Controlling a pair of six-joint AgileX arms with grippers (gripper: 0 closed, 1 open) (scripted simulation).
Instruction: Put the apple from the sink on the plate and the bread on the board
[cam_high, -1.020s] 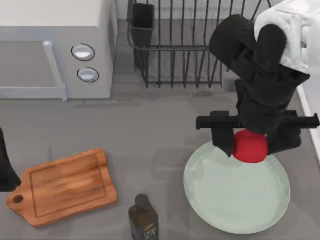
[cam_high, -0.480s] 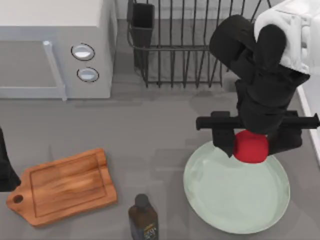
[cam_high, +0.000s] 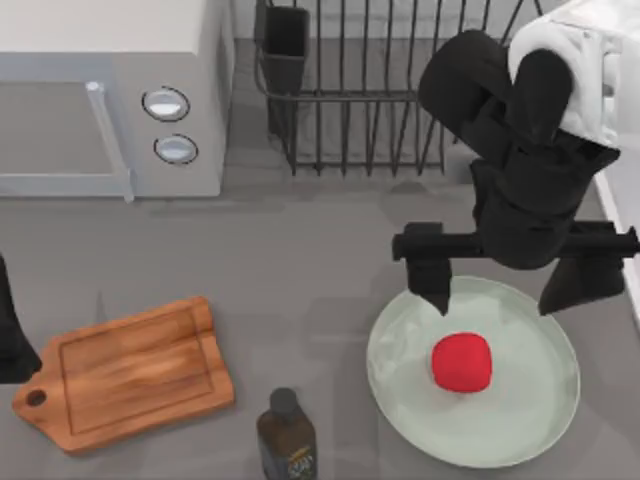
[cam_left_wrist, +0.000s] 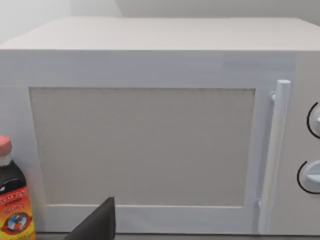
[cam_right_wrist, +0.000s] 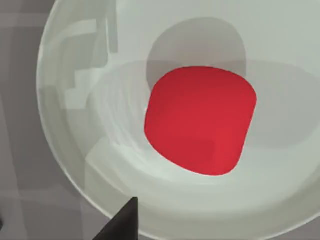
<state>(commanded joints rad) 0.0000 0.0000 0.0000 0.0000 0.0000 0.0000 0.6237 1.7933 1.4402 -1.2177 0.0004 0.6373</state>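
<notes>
Apple (cam_high: 461, 362) sits on the plate (cam_high: 410, 395), near the plate's middle, in the lower right of the top frame. Nothing is touching the fruit. The right pincer (cam_high: 508, 285) hangs above the plate's far rim with its two dark fingers (cam_high: 432, 277) spread wide apart, one over the plate's upper left edge and the other over its upper right edge; it holds nothing. The right arm reaches in from the upper right corner of the frame, its black body covering part of the dish rack (cam_high: 350, 90) behind it.

From the right wrist camera the apple (cam_right_wrist: 201, 120) lies on the pale green plate (cam_right_wrist: 75, 150), casting a soft shadow on the glossy surface, and a dark fingertip (cam_right_wrist: 122, 225) pokes in at the frame's lower edge.

The board (cam_high: 125, 372) lies on the grey desk (cam_high: 300, 250) at the lower left of the top frame, its handle pointing to the lower left corner, and its surface is bare. A dark bottle (cam_high: 286, 435) stands at the bottom edge between board and plate, apart from both. The microwave (cam_high: 105, 95) occupies the upper left.

The left arm (cam_high: 12, 335) is parked at the left edge of the top frame, beside the board's handle end. Its wrist camera faces the microwave (cam_left_wrist: 150, 125) door, with a red-capped sauce bottle (cam_left_wrist: 14, 200) at that picture's lower left; whether the left pincer is open or closed I cannot tell.
</notes>
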